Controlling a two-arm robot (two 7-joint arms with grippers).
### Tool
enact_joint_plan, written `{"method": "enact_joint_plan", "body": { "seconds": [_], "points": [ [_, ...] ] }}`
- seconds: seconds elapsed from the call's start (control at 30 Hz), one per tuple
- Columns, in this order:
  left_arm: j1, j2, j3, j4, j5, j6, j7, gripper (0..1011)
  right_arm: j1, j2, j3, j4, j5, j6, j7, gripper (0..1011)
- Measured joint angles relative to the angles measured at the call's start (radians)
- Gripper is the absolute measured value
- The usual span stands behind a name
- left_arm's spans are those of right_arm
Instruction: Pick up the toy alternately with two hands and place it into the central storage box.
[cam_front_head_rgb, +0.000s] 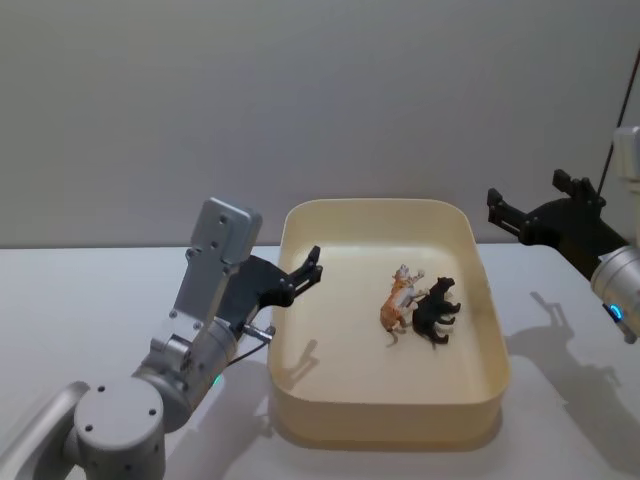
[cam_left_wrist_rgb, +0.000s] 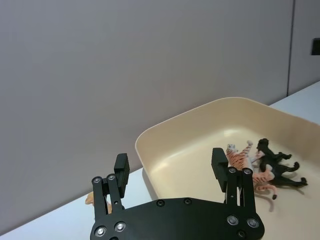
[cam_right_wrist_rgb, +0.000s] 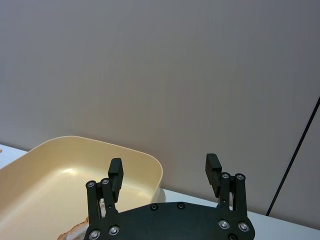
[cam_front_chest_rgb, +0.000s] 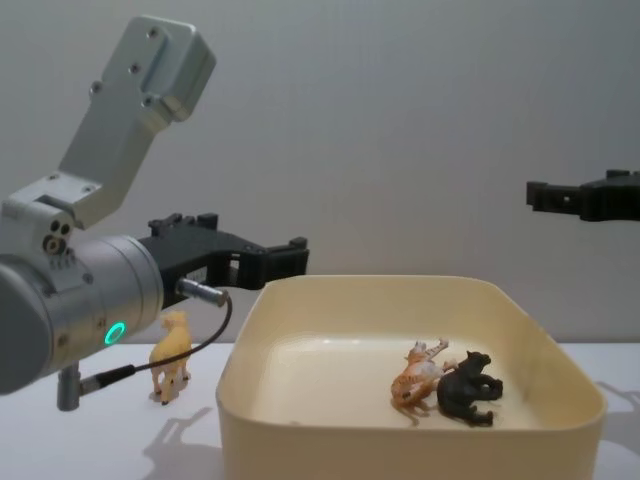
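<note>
The central storage box (cam_front_head_rgb: 380, 418) is a cream-yellow tub in the middle of the table. An orange striped tiger toy (cam_front_head_rgb: 398, 303) and a black animal toy (cam_front_head_rgb: 437, 310) lie side by side on its floor. A tan animal toy (cam_front_chest_rgb: 172, 356) stands on the table left of the box (cam_front_chest_rgb: 300, 440). My left gripper (cam_front_head_rgb: 308, 268) hangs open and empty over the box's left rim, above that tan toy (cam_left_wrist_rgb: 90, 199). My right gripper (cam_front_head_rgb: 527, 200) is raised beyond the box's far right corner, open and empty.
A plain grey wall (cam_front_head_rgb: 320, 100) stands close behind the white table (cam_front_head_rgb: 90, 300). A black cable (cam_front_head_rgb: 612, 150) runs up at the right edge.
</note>
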Motion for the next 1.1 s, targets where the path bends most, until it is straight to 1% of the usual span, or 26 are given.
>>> {"method": "enact_joint_plan", "body": {
  "seconds": [0.07,0.17,0.3,0.4,0.53,0.57,0.8,1.1],
  "points": [
    [-0.01,-0.007,-0.005,0.011,-0.005,0.02,0.015,1001,-0.002,0.002,0.001,-0.002,0.001,0.001,-0.002,1001],
    [-0.018,-0.013,-0.01,0.022,-0.01,0.036,0.029,1001,-0.003,0.003,0.002,-0.005,0.002,0.001,-0.004,1001],
    [-0.033,-0.025,-0.019,0.044,-0.021,0.063,0.063,1001,-0.005,0.005,0.004,-0.008,0.003,0.002,-0.005,1001],
    [-0.046,-0.035,-0.028,0.067,-0.033,0.083,0.096,1001,-0.006,0.005,0.005,-0.009,0.004,0.002,-0.007,1001],
    [-0.064,-0.048,-0.038,0.102,-0.045,0.105,0.123,1001,-0.007,0.006,0.006,-0.011,0.004,0.002,-0.008,1001],
    [-0.064,-0.048,-0.038,0.102,-0.045,0.105,0.123,1001,-0.007,0.007,0.006,-0.011,0.004,0.002,-0.008,1001],
    [-0.092,-0.066,-0.05,0.171,-0.055,0.127,0.129,1001,-0.008,0.007,0.007,-0.013,0.005,0.003,-0.009,1001],
    [-0.118,-0.084,-0.055,0.257,-0.059,0.13,0.099,1001,-0.009,0.008,0.008,-0.014,0.006,0.003,-0.01,1001]
  ]
}}
